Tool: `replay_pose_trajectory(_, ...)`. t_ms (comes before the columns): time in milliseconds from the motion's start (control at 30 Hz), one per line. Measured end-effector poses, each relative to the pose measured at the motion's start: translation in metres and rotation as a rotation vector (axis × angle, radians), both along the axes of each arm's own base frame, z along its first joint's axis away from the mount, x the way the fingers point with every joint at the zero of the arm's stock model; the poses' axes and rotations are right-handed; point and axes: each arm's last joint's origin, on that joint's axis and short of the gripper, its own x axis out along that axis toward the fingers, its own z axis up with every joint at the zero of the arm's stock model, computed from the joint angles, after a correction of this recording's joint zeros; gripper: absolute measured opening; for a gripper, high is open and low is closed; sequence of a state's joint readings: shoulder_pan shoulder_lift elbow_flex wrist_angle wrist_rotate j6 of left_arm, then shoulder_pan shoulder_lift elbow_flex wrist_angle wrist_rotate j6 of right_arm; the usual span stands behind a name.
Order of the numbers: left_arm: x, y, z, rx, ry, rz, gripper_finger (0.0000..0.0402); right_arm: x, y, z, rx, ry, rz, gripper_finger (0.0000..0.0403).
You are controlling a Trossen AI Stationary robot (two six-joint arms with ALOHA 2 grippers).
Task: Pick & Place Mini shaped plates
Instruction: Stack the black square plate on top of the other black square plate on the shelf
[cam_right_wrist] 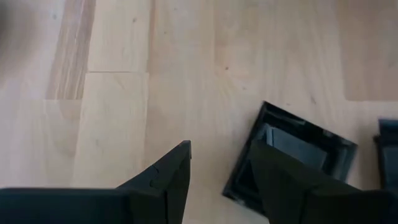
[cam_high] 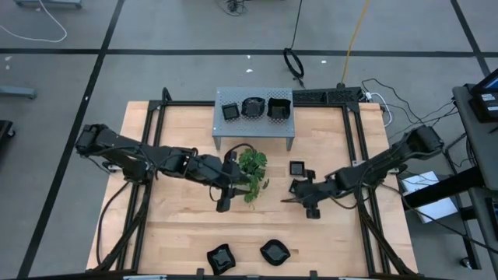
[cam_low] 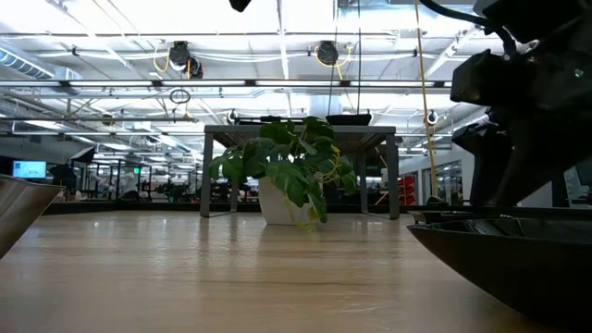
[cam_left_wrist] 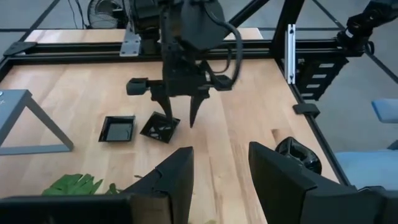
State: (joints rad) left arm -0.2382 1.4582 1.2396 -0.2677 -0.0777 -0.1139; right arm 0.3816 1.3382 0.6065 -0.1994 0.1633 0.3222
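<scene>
One square plate (cam_right_wrist: 292, 158) under open right jaws (cam_right_wrist: 221, 180), ungripped.

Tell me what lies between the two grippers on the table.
In the high view, the green plant stands between the left gripper and the right gripper, close beside the left one. From the plant to the right gripper, bare wood.

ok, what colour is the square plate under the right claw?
Glossy black square plate, seen best in the right wrist view.
</scene>
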Motion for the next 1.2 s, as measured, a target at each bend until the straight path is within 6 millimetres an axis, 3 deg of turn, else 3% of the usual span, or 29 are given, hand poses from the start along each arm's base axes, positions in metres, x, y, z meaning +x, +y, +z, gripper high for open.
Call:
replay_pose_trajectory(267, -0.002, 0.001, -0.003, 0.009, 0.034, 0.001, 0.0159, 0.005, 0.001, -0.019, -0.214, 0.043, 0.025, 0.0155)
replay_pose_trajectory(500, -0.003, 0.001, -0.006, 0.016, 0.067, 0.002, 0.0159, 0.007, 0.003, -0.025, -0.229, 0.055, 0.026, 0.0148)
replay_pose_trajectory(933, -0.004, 0.001, -0.007, 0.018, 0.077, 0.003, 0.0159, 0.008, 0.005, -0.025, -0.204, 0.039, 0.042, 0.0009)
replay_pose_trajectory(1200, -0.004, 0.001, -0.007, 0.019, 0.077, 0.003, 0.0159, 0.024, 0.024, -0.012, -0.068, -0.189, 0.225, 0.0009)
